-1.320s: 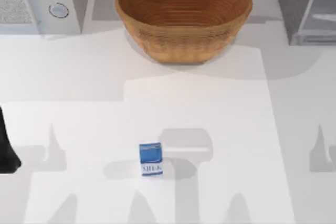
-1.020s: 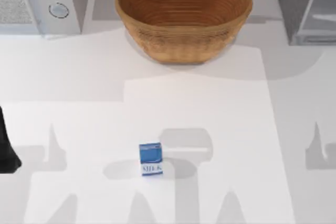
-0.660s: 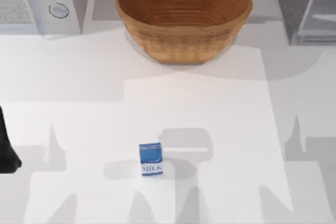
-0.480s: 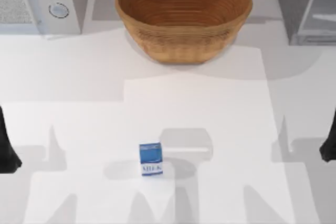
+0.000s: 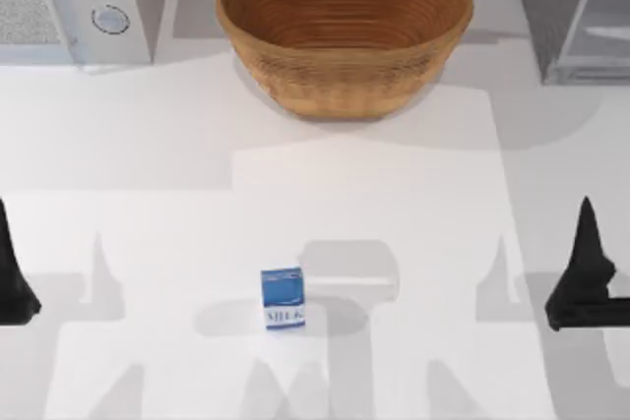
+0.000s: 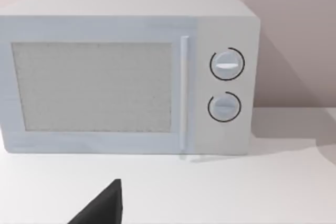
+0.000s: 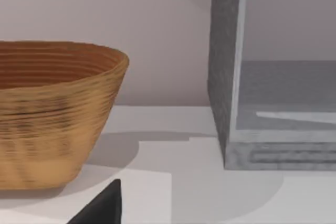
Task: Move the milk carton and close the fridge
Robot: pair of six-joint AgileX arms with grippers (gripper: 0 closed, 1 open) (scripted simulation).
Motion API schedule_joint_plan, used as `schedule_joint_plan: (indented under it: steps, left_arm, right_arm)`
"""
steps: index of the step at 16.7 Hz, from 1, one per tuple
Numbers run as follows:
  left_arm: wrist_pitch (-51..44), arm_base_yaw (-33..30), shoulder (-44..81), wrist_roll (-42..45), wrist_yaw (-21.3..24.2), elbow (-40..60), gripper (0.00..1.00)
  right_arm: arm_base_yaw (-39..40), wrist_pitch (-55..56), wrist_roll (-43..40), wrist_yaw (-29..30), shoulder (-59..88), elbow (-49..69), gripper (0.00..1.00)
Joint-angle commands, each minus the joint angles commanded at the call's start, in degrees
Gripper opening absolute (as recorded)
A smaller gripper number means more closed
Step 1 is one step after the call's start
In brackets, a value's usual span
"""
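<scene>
The milk carton (image 5: 283,298), upright at six o'clock, likely light, rigid and slick-sided, suits a pinch across its flat sides by the right gripper (image 5: 583,272) at three o'clock, whose jaw opening I cannot tell

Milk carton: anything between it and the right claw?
Nothing visible. The right claw sits at the table's right edge; only bare table lies between it and the milk carton.

1 small blue-and-white milk carton (image 5: 283,298) | 1 brown wicker basket (image 5: 345,31) | 1 white two-knob microwave (image 5: 74,2) | 1 grey boxy fridge (image 5: 576,12) | 2 black grippers: left gripper (image 5: 12,277), right gripper (image 5: 586,272)
</scene>
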Motion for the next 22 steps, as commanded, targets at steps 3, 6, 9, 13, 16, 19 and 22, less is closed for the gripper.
schedule_joint_plan:
  steps: [3, 6, 9, 13, 16, 19, 22]
  left_arm:
    - [0.00, 0.00, 0.00, 0.00, 0.00, 0.00, 1.00]
    - [0.00, 0.00, 0.00, 0.00, 0.00, 0.00, 1.00]
    - [0.00, 0.00, 0.00, 0.00, 0.00, 0.00, 1.00]
    - [0.00, 0.00, 0.00, 0.00, 0.00, 0.00, 1.00]
    - [0.00, 0.00, 0.00, 0.00, 0.00, 0.00, 1.00]
    - [0.00, 0.00, 0.00, 0.00, 0.00, 0.00, 1.00]
    - [0.00, 0.00, 0.00, 0.00, 0.00, 0.00, 1.00]
  right_arm:
    - [0.00, 0.00, 0.00, 0.00, 0.00, 0.00, 1.00]
    - [0.14, 0.36, 0.01, 0.07, 0.52, 0.46, 1.00]
    - [2.56, 4.18, -0.01, 1.77, 6.03, 3.92, 1.00]
    - [7.85, 13.00, -0.19, 6.04, 21.79, 12.09, 1.00]
    - [12.34, 20.97, -0.24, 9.85, 38.83, 19.75, 1.00]
    - [16.71, 29.11, -0.07, 13.52, 57.28, 27.83, 1.00]
    - [20.49, 36.52, 0.27, 16.62, 74.08, 35.46, 1.00]
